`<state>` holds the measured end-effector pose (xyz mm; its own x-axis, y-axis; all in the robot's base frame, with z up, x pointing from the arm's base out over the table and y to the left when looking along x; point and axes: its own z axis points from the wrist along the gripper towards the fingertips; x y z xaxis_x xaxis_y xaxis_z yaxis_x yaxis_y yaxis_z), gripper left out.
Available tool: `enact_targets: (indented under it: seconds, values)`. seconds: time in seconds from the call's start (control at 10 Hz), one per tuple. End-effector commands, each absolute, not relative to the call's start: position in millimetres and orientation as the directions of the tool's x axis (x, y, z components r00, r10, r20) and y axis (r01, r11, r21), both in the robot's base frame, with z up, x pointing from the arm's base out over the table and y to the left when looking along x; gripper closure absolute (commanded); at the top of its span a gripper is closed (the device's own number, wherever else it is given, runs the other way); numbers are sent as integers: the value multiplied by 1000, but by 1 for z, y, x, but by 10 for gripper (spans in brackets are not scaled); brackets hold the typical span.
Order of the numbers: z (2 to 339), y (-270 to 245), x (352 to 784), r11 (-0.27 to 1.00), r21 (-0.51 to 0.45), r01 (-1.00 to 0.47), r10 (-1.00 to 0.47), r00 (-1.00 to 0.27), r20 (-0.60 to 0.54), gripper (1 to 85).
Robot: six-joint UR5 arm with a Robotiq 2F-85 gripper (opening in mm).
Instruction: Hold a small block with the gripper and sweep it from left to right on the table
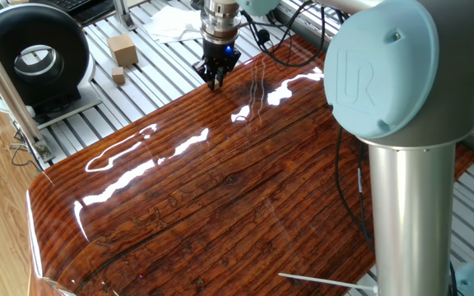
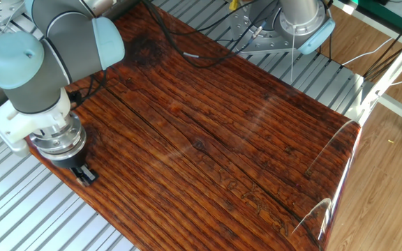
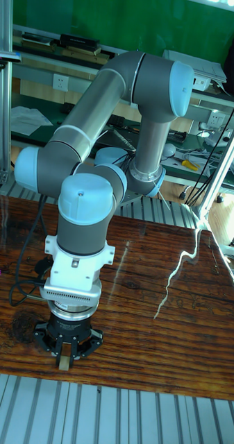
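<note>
My gripper [image 3: 64, 359] points straight down at the near edge of the table [image 3: 151, 298], and a small tan block [image 3: 64, 361] shows pinched between its black fingers. In one fixed view the gripper [image 1: 215, 80] stands at the far edge of the glossy table [image 1: 220, 189], its blue light on; the block is too small to make out there. From the other fixed view the gripper [image 2: 86, 176] sits at the table's [image 2: 222, 139] left edge, with its fingers in view below the wrist.
On the slatted aluminium base beyond the table lie a bigger tan box [image 1: 123, 49] and a loose little tan cube [image 1: 118, 76]. A black round device [image 1: 33, 56] stands at far left. Cables [image 1: 290, 49] trail over the table's far corner. The arm's base column [image 1: 406, 164] rises at right.
</note>
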<state>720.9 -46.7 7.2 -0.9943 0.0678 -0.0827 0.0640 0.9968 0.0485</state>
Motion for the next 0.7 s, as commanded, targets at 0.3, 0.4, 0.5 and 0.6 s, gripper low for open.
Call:
enact_targets:
  seconds: [0.3,0.4,0.5,0.6]
  values:
    - [8,-51,721,999,36,18,21,-996,-83,847]
    - [8,-51,721,999,33,17,20,-996,-85,847]
    - [8,-49,722,999,44,17,21,-996,-88,847]
    - [9,-46,725,998,55,15,21,-995,-100,847]
